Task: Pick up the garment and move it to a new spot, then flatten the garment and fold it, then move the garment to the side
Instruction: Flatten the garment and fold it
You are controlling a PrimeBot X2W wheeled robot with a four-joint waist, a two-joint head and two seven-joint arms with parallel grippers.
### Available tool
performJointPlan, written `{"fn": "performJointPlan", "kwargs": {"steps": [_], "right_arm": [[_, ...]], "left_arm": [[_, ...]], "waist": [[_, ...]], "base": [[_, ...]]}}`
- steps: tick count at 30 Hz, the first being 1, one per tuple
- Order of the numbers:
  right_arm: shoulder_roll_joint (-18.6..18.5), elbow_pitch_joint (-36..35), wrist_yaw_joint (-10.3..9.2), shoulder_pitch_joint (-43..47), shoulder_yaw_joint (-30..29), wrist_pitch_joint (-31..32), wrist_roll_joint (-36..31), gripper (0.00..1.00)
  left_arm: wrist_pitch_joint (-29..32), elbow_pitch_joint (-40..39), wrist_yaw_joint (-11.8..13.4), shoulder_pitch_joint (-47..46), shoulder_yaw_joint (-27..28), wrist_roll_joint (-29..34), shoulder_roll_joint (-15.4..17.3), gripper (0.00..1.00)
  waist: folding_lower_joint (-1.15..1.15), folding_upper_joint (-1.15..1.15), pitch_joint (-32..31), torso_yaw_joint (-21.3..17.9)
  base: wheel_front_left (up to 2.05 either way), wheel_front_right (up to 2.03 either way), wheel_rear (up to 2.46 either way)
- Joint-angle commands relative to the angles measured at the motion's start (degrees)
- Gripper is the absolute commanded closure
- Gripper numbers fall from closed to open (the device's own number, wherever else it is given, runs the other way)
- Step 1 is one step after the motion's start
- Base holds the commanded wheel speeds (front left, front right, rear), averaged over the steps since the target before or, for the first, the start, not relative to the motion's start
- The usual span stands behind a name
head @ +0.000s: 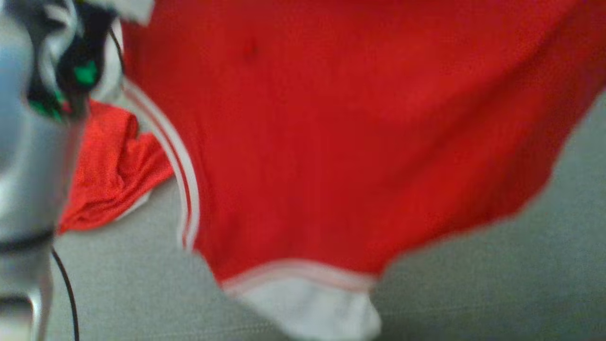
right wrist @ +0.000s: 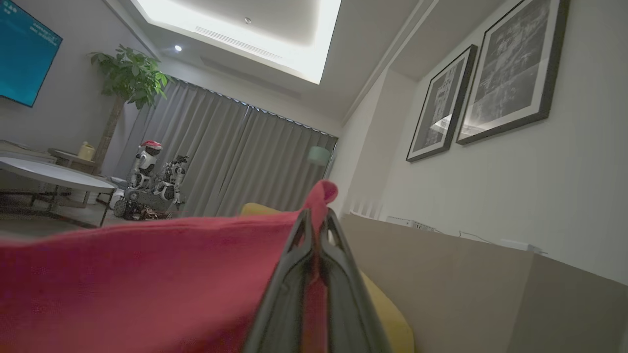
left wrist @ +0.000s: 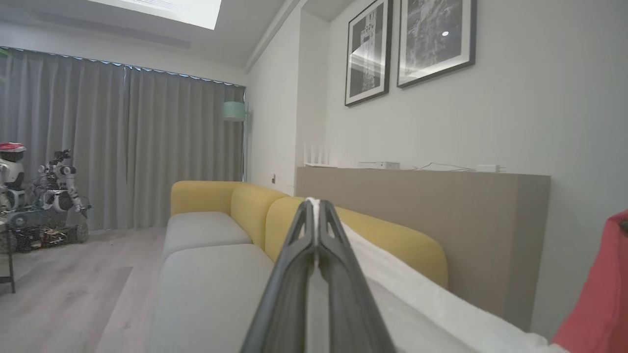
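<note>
Garment (head: 331,142), red with white trim (head: 307,308), hangs close in front of my head camera, lifted over the grey sofa (head: 497,284) seat. More red cloth lies bunched on the seat beside my left forearm (head: 28,156); I can't tell whether it's the same piece. My left gripper (left wrist: 316,206) has its jaws closed on a white edge of the cloth. My right gripper (right wrist: 316,215) is closed on red cloth, with a tuft poking past the tips.
</note>
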Motion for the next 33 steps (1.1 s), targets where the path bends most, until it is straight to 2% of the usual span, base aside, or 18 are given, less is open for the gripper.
{"fn": "performJointPlan", "kwargs": {"steps": [1,4,7,12,16,19,23,29,33], "right_arm": [[0.42,1.83,0.43,-7.28,2.07,-0.16,0.74,1.0],[2.31,9.89,0.43,-17.25,2.62,-1.2,1.89,1.0],[2.08,17.67,0.43,-26.85,4.69,-3.95,-1.22,1.0],[3.29,30.07,0.43,-38.63,1.66,-12.1,-4.62,1.0],[4.92,37.46,0.43,-42.43,0.13,-16.87,-4.17,1.0],[5.67,39.85,0.43,-42.35,0.24,-17.89,-3.27,1.0],[6.96,42.83,0.43,-38.54,3.64,-18.51,-1.13,1.0],[7.71,43.35,0.43,-27.5,6.55,-18.61,5.29,1.0],[7.06,43.9,0.43,-19.39,11.08,-18.62,9.75,1.0]], "left_arm": [[0.01,2.57,-1.11,-8.78,1.93,1.59,2.02,1.0],[-1.77,10.71,-2.65,-17.7,2.2,2.61,0.77,1.0],[-5.26,18.82,-3.5,-26.96,3.0,3.72,-0.85,1.0],[-13.57,30.34,-5.11,-38.43,2.69,6.61,-3.44,1.0],[-17.65,37.24,-6.59,-42.01,1.76,7.25,-5.67,1.0],[-18.74,39.87,-7.59,-42.16,1.29,7.07,-6.49,1.0],[-21.06,43.69,-9.65,-39.47,-0.29,7.36,-7.49,1.0],[-23.51,47.57,-12.39,-28.88,-3.31,8.02,-8.79,1.0],[-24.24,48.9,-13.44,-20.69,-4.93,8.66,-8.57,1.0]], "waist": [[0.0,0.0,8.31,-1.08],[0.0,0.0,14.69,-1.04],[0.0,0.0,19.02,-0.3],[0.0,0.0,21.73,1.53],[0.0,0.0,23.2,3.04],[0.0,0.0,24.28,3.63],[0.0,0.0,25.83,4.46],[0.0,0.0,24.49,5.33],[0.0,0.0,21.71,5.54]], "base": [[0.0,0.0,0.0],[0.0,0.0,0.0],[0.0,0.0,0.0],[0.0,0.0,0.0],[0.0,0.0,0.0],[0.0,0.0,0.0],[0.0,0.0,0.0],[0.0,0.0,0.0],[0.0,0.0,0.0]]}}
